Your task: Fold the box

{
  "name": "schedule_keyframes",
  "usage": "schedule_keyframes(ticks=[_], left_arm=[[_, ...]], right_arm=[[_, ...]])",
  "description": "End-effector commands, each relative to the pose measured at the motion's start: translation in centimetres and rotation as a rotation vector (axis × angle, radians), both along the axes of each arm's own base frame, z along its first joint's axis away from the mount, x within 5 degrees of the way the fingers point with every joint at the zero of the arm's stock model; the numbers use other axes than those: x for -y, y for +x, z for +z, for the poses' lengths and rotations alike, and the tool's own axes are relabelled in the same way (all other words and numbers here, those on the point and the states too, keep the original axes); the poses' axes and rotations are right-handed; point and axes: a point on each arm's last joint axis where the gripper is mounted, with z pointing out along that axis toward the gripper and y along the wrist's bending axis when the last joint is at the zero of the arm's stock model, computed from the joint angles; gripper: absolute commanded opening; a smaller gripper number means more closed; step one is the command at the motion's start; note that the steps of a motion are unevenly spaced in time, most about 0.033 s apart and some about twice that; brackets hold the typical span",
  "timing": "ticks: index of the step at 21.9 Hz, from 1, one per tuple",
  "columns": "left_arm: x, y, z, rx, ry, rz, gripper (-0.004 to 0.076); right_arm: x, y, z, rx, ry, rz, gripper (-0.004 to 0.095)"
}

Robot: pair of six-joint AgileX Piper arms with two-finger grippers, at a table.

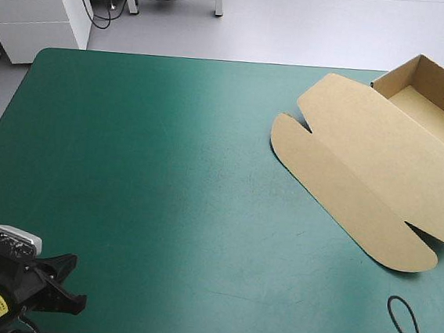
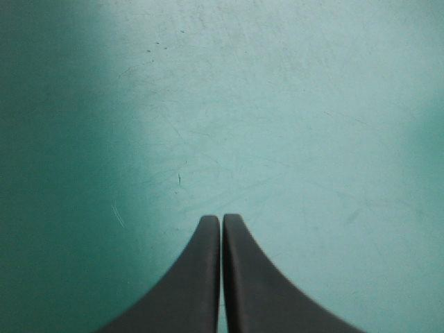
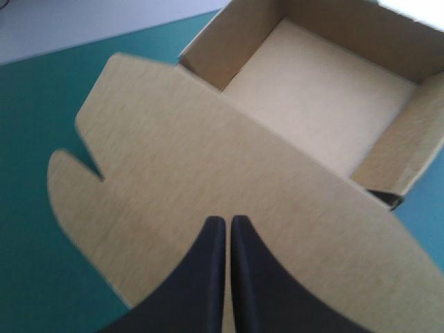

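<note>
One box (image 1: 378, 152), lid (image 1: 354, 179) seemingly near-left.

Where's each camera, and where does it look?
High view: above and behind the robot, looking down at the table and box; left gripper in the near corner.
Left wrist view: on that wrist, facing bare teal-green cover; shut fingers show.
Right wrist view: on that wrist, over the box's lid, facing its tray; right gripper shut.
Shared: high and right wrist both show the box.

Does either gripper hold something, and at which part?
Nothing is held. The left gripper is shut over the bare teal-green cover; the right gripper is shut above the flat lid of the box.
</note>
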Motion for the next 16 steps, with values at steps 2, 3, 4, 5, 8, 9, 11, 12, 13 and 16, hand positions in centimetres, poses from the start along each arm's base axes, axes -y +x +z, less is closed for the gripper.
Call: schedule_keyframes(ticks=[2,3,4,5,8,9,11,12,13,16], left_arm=[[0.2,0.4,1.1,0.062,-0.039,0.002,-0.0008],[0.2,0.4,1.1,0.062,-0.039,0.002,-0.0008],[0.2,0.4,1.1,0.062,-0.041,0.002,-0.0008],[0.2,0.4,1.1,0.062,-0.041,0.002,-0.0008],[0.2,0.4,1.1,0.062,-0.041,0.002,-0.0008],[0.2,0.4,1.1,0.064,-0.042,0.002,-0.0008],[0.3,0.5,1.3,0.084,-0.051,0.002,-0.0008],[0.3,0.5,1.4,0.091,-0.059,0.001,-0.0008],[0.3,0.6,1.5,0.102,-0.063,0.002,-0.0008],[0.3,0.6,1.6,0.129,-0.062,0.002,-0.0008]], right_arm=[[-5.1,-5.2,-1.3,0.029,-0.032,0.227,-0.0019],[-6.3,-6.7,-2.3,0.044,-0.025,0.269,-0.0019],[-6.8,-7.6,-2.7,0.060,-0.018,0.282,-0.0019],[-7.7,-9.1,-3.9,0.088,-0.012,0.317,-0.0019],[-9.3,-12.9,-6.2,0.174,-0.073,0.429,-0.0019],[-9.9,-14.7,-7.1,0.208,-0.121,0.471,-0.0019],[-10.4,-16.8,-9.1,0.235,-0.142,0.460,-0.0019],[-10.5,-17.5,-9.7,0.252,-0.148,0.448,-0.0019],[-10.6,-18.2,-10.3,0.269,-0.156,0.435,-0.0019],[-11.0,-20.3,-11.9,0.325,-0.187,0.403,-0.0020]])
